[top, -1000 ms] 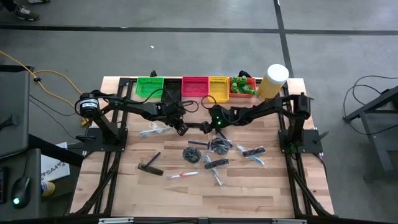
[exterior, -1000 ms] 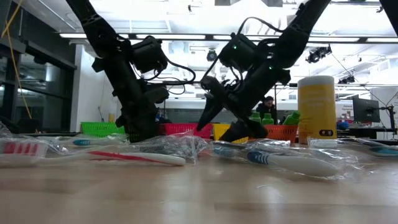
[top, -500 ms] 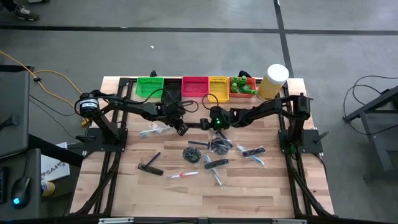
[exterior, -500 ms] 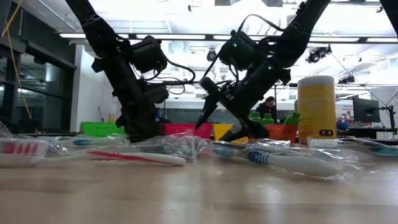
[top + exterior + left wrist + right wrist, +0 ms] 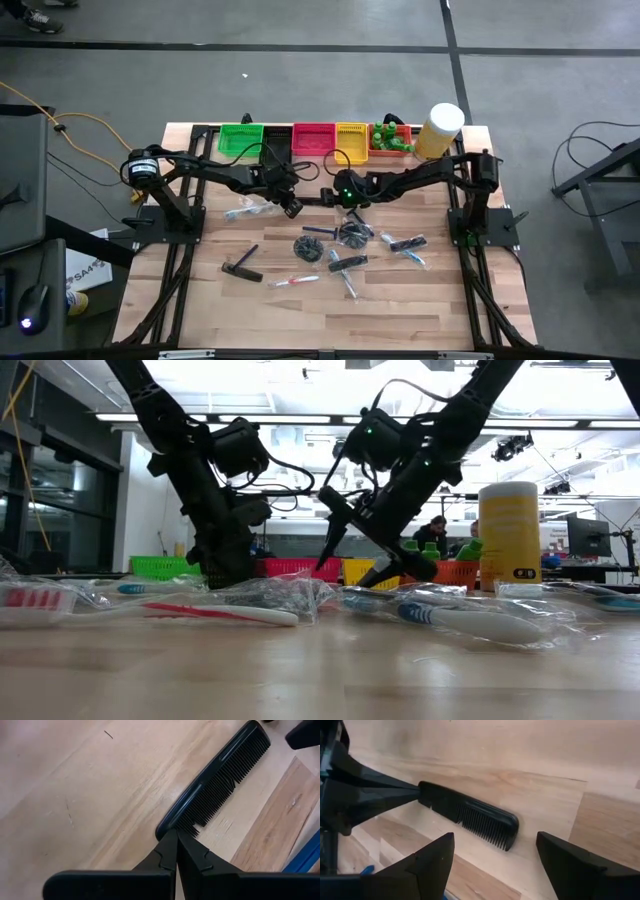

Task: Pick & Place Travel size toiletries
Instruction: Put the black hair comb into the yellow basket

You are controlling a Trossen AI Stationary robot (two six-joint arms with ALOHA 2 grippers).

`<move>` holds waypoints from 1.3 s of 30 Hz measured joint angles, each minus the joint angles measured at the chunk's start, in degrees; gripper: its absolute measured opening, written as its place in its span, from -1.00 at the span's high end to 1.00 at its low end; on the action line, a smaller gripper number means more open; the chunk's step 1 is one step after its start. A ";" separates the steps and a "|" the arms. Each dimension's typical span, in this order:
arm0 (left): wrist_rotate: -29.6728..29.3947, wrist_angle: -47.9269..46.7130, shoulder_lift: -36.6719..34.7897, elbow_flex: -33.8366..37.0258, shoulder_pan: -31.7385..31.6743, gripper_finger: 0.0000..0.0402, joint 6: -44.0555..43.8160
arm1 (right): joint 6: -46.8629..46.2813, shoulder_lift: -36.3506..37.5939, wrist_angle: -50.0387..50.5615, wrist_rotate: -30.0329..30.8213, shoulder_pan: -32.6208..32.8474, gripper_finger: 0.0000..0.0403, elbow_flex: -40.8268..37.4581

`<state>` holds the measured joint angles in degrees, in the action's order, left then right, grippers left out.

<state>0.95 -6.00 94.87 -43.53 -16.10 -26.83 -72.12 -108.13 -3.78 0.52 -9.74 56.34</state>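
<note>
A black comb [image 5: 215, 782] lies stretched out between my two grippers near the middle of the table [image 5: 400, 310]. My left gripper [image 5: 176, 836] is shut on one end of it. My right gripper [image 5: 495, 865] stands open just short of the comb's free end [image 5: 507, 827], one finger to each side and touching nothing. In the high view the comb [image 5: 315, 202] runs from my left gripper [image 5: 292, 208] toward my right gripper [image 5: 333, 197]. Whether the comb rests on the wood or hangs just above it, I cannot tell. My left gripper pinches the comb's near end [image 5: 165, 826] between its two fingertips. The fingers slant down from the table's left and stand at a steep angle to the comb. The comb reaches level away from the fingertips toward my right gripper.
Green [image 5: 239, 138], red [image 5: 313, 138] and yellow [image 5: 351, 138] bins line the far edge, then an orange bin with green bottles [image 5: 392, 140] and a pale-yellow cylinder [image 5: 441, 130]. Wrapped toothbrushes [image 5: 293, 281], dark discs [image 5: 312, 246] and another comb [image 5: 240, 265] lie nearer the front.
My right gripper has rolled about the line it points along and edged a little toward the comb's free end, staying open. My left gripper and the comb have kept still.
</note>
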 joint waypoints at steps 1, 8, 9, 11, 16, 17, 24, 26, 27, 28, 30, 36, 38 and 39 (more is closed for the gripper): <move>-0.02 0.00 0.00 0.00 0.00 1.00 0.00 | -0.06 -0.01 0.05 -0.17 0.00 -0.38 0.00; -0.17 0.03 0.00 0.00 0.00 1.00 0.00 | -1.16 -2.12 -0.39 -0.41 0.18 -0.38 1.85; -0.22 0.10 0.00 0.00 0.00 1.00 0.00 | -1.08 -2.62 -0.40 -0.40 0.23 -0.38 2.33; -0.23 0.05 0.00 0.00 0.00 1.00 0.00 | -0.85 -3.46 -0.13 -0.70 0.26 -0.38 3.46; -0.28 0.02 0.00 0.02 -0.02 1.00 -0.02 | -0.61 -4.58 -0.48 -1.59 0.35 -0.38 4.63; -0.26 0.02 0.00 0.02 -0.02 1.00 -0.02 | -0.64 -4.60 -0.65 -1.71 0.37 -0.38 4.63; -0.24 0.02 0.00 0.02 -0.02 1.00 -0.02 | -0.69 -4.69 -1.35 -0.98 0.71 -0.37 4.61; -0.24 0.00 0.00 0.02 -0.02 1.00 -0.02 | -0.70 -4.74 -1.53 -0.68 0.84 -0.32 4.58; -0.23 0.00 0.00 0.02 -0.02 1.00 -0.02 | -0.71 -4.76 -1.81 -0.57 0.85 -0.29 4.56; -0.23 0.00 0.00 0.02 -0.02 1.00 -0.02 | -0.70 -4.80 -2.33 -0.60 0.85 -0.26 4.52; -0.22 -0.02 -0.02 0.02 -0.02 1.00 -0.02 | -0.72 -4.92 -3.42 -0.58 0.90 -0.20 4.50; -0.21 -0.02 -0.02 0.02 -0.02 1.00 -0.02 | -0.85 -4.97 -3.97 0.72 1.07 -0.10 4.48; -0.20 -0.02 -0.02 0.02 -0.02 1.00 -0.02 | -1.02 -5.02 -4.39 0.75 1.07 -0.09 4.47; -0.20 0.00 -0.02 0.02 -0.02 1.00 -0.02 | -1.30 -5.04 -4.63 0.76 1.07 -0.09 4.46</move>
<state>0.75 -6.00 94.85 -43.51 -16.12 -26.85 -73.42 -113.16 -8.42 1.28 -8.67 60.80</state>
